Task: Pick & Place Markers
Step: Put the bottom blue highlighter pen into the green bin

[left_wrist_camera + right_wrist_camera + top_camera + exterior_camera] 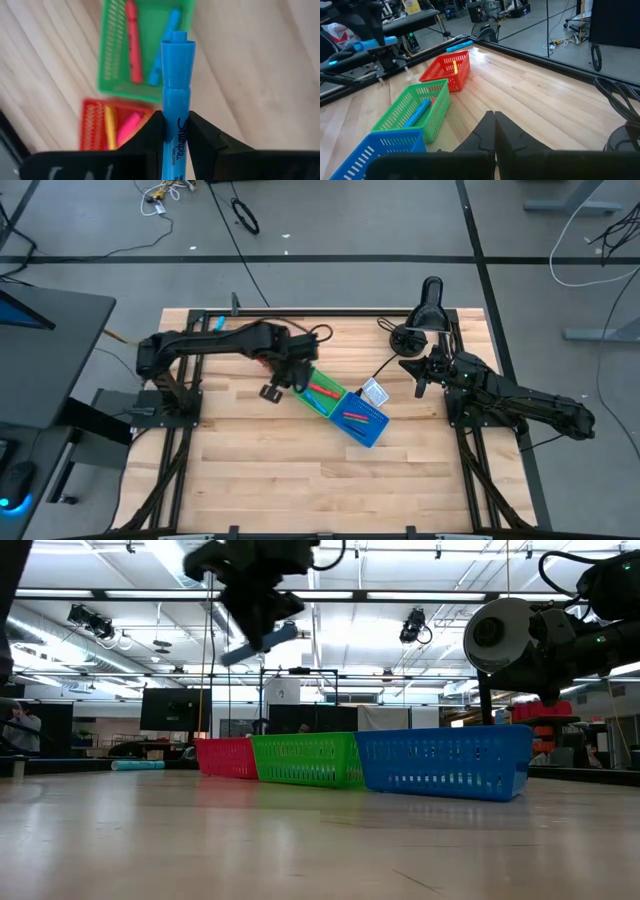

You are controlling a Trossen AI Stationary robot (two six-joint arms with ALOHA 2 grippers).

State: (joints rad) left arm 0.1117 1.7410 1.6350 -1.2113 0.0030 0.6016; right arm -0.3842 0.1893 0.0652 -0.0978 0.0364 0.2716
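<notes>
Mid-carry: left end effector [176, 131] clamped on blue marker [176, 95], frame centre, above green bin [112, 60]. Next, probably: align, release. Right end effector [494, 131] together, idle.

Left hand [176, 131] grips blue marker [176, 80] above green bin [111, 60].
</notes>
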